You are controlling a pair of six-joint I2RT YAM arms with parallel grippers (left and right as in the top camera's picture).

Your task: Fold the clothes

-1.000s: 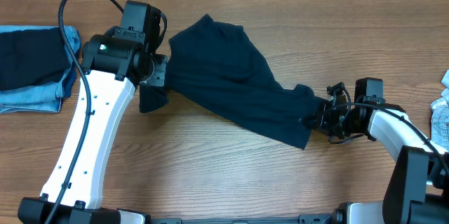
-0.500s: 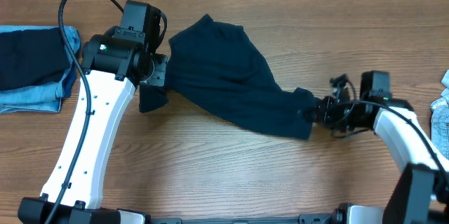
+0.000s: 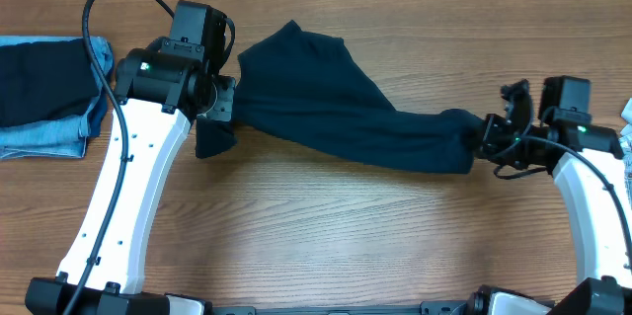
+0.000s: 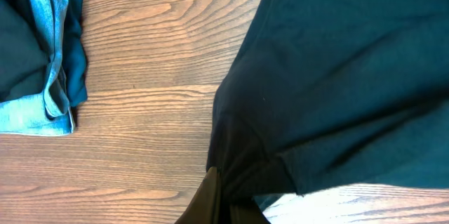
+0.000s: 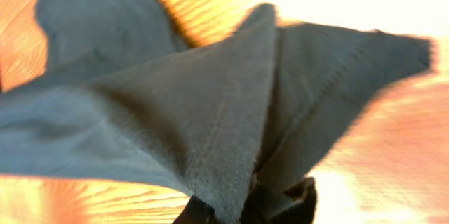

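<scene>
A dark navy garment (image 3: pixel 326 108) lies stretched across the middle of the wooden table. My left gripper (image 3: pixel 215 122) is shut on its left corner; the left wrist view shows the navy cloth (image 4: pixel 337 76) pinched between the fingers (image 4: pixel 228 206). My right gripper (image 3: pixel 486 139) is shut on the garment's right end and holds it pulled out to the right. In the right wrist view the cloth (image 5: pixel 210 104) bunches into the fingers (image 5: pixel 256 206).
A folded stack of dark and blue denim clothes (image 3: pixel 44 93) lies at the far left edge; it also shows in the left wrist view (image 4: pixel 35 48). More light denim cloth (image 3: pixel 622 162) sits at the far right edge.
My right gripper has moved right and slightly up, drawing the garment's right end with it, so the cloth is stretched out longer. The left arm has stayed still.
</scene>
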